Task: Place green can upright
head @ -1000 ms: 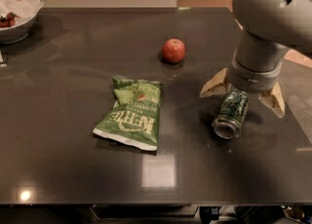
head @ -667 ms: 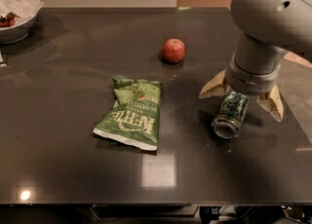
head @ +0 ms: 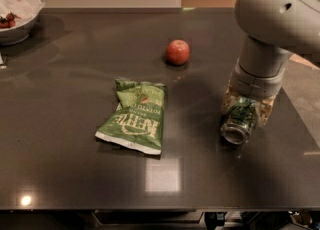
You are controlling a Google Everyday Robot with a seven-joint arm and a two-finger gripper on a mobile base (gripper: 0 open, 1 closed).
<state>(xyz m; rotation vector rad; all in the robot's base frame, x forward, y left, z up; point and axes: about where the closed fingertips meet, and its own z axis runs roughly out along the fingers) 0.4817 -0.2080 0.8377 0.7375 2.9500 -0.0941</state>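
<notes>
Okay, quick one: the gripper (head: 247, 111) is closing. A second ago its tan fingers (head: 228, 103) were splayed wide on either side of the green can (head: 241, 123). Now they are closing in around it, but you don't have the jaws clamped on the can yet. The can itself has shifted slightly to the right. It is well to the right of the chip bag (head: 136, 116), at about the same depth, lying tipped with its silver end toward the camera. I can't tell whether it is touching the table (head: 65, 84) or just off it. My reading: grasp under way, upright step not yet done. You'd then need a lift and a wrist turn to bring a silver end down flat.

Materials, fast:
- **Green can:** small metal cylinder with green, dark and pale print. Smooth and hard, likely to roll if let go on its side.
- **Chip bag:** flat, crinkled, glossy green with white lettering. Soft, and not your target.
- **Apple** (head: 178, 52): round, red, beyond the chip bag and slightly right.
- **Bowl** (head: 17, 21): pale and rounded, far back-left of the chip bag, cut by the frame edge, something dark red inside.
- **Table:** dark, polished, mirrors a light patch just in front of the chip bag. It looks slick, so a can set down tilted may slide or topple.
- **Arm** (head: 270, 34): bulky smooth grey housing, right of the chip bag over the can, hiding its far end.
</notes>
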